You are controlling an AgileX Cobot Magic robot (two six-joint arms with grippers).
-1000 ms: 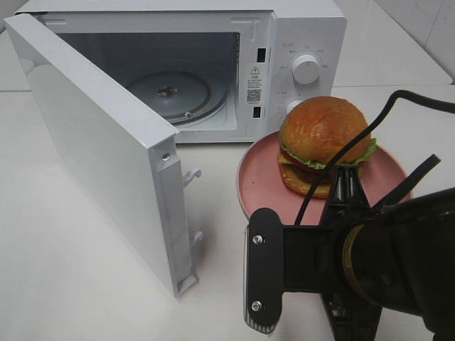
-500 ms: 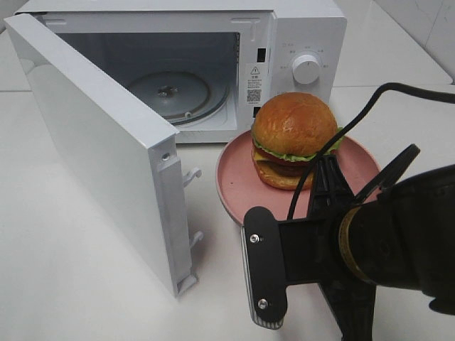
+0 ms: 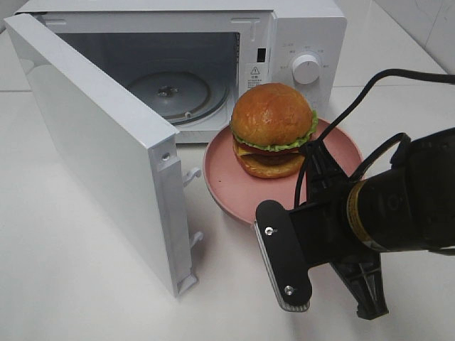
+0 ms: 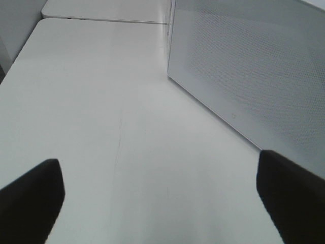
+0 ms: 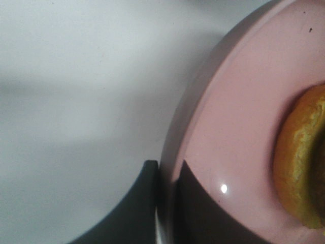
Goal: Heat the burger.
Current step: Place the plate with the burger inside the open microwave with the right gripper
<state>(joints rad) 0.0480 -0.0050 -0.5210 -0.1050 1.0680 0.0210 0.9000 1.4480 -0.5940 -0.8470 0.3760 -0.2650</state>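
Microwave (image 3: 298,28) sits at the far side of the worktop (image 3: 71,284), door (image 3: 92,142) swung wide toward the near left. The cavity is open, with its glass turntable (image 3: 170,92) in plain sight. Right gripper (image 5: 166,178) is clamped on the pink plate's (image 3: 224,177) near rim. On the plate stands the burger (image 3: 273,128), upright: glossy golden bun, lettuce frill, dark patty. It's just before the cavity's right edge, apart from the door. Left gripper (image 4: 160,195) is spread wide, holding nothing, beside the microwave's perforated door.
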